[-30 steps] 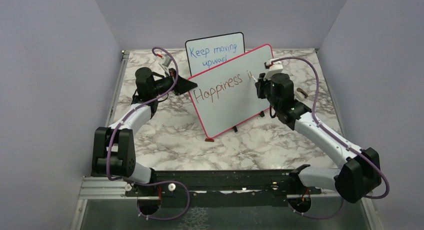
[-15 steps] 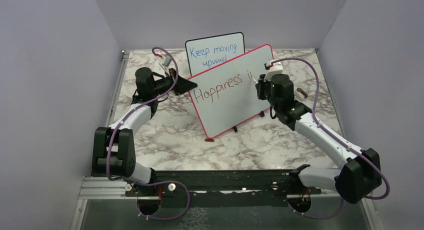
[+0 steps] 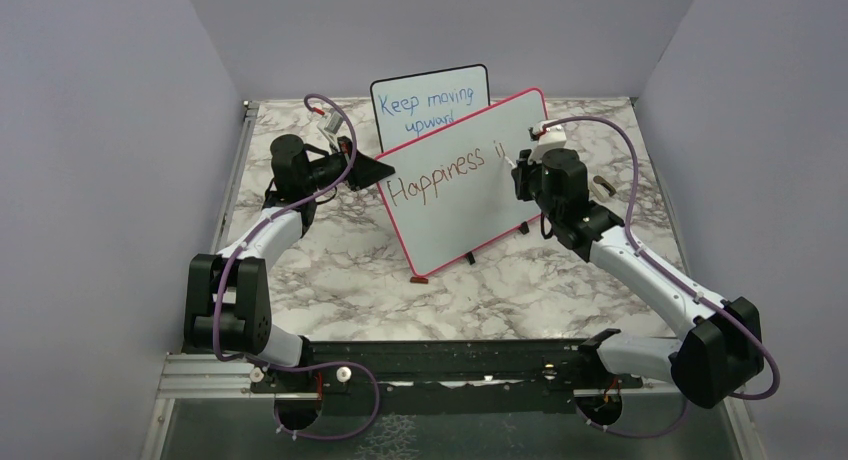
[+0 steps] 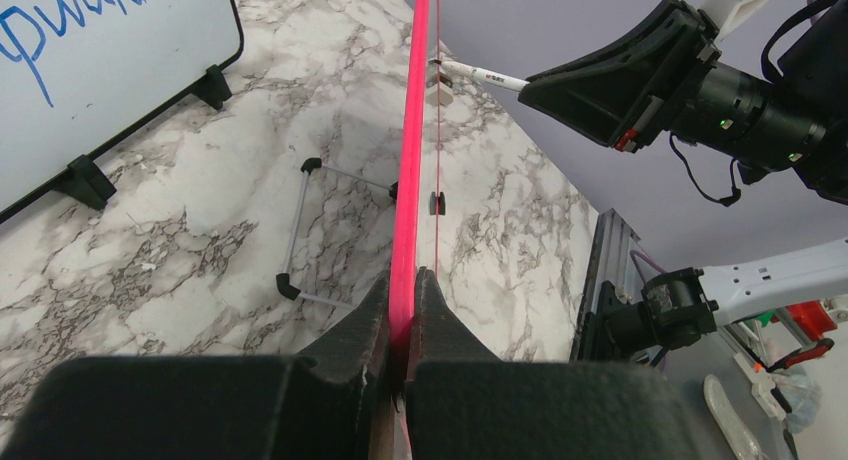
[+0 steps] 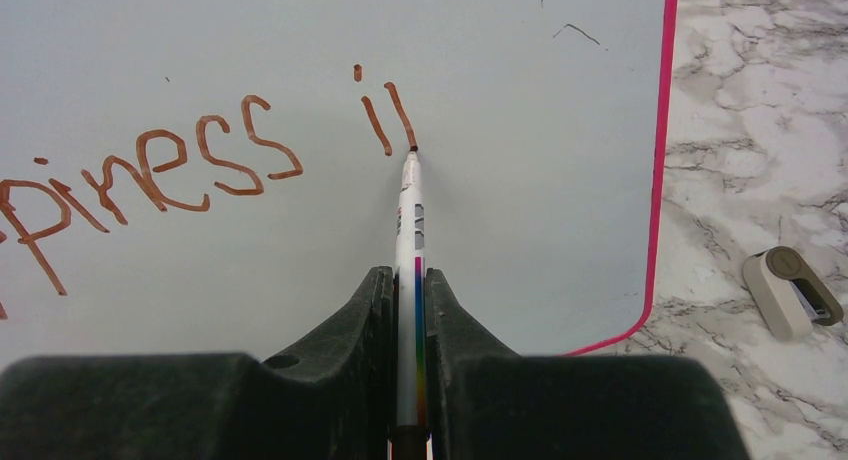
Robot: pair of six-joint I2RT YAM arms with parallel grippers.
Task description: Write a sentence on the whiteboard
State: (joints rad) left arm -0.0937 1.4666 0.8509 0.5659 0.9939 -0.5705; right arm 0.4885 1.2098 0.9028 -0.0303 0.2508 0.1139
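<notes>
A: Two arms are working it. L gripper (image 4: 402, 280) is pinching the pink left rim of the whiteboard (image 3: 455, 210), jaws pressed tight, bracing it mid-table.
B: R side?
A: R gripper (image 5: 408, 280) is clamping a marker (image 5: 410, 195), barrel pointing straight at the board face, tip touching the stroke after "i". The sentence (image 3: 440, 175) is reading "Happiness i" + 1 stroke.
B: So the board's lying dead ahead of R, w/ blank space running rightward.

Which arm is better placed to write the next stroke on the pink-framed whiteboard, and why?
Right: the right fingers grip the marker, tip touching the whiteboard at the unfinished sentence. The left fingers are clamped on the board's pink edge, steadying it.
</notes>
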